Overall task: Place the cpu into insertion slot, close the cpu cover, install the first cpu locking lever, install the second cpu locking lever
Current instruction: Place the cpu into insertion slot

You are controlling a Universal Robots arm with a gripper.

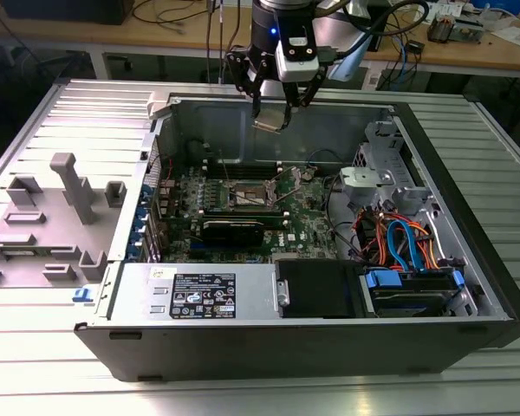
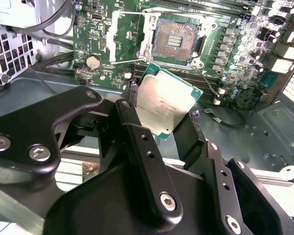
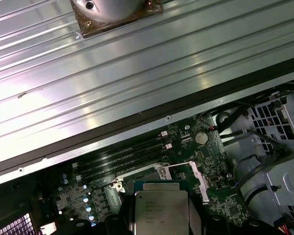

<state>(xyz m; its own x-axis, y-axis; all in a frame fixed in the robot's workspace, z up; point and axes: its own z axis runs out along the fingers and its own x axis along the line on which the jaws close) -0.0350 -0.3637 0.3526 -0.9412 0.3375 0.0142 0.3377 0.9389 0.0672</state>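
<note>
Since the cpu is thin and flat, the gripper pinches it by two side edges. The fingers are closed tight on it, and its shiny top faces back at the hand. The hand hangs high over the open computer box. The insertion slot lies well below the hand, a bit past the fingertips. It is bare, so the chip is not in yet. The cpu cover looks flipped open beside the slot, out of the way.
</note>
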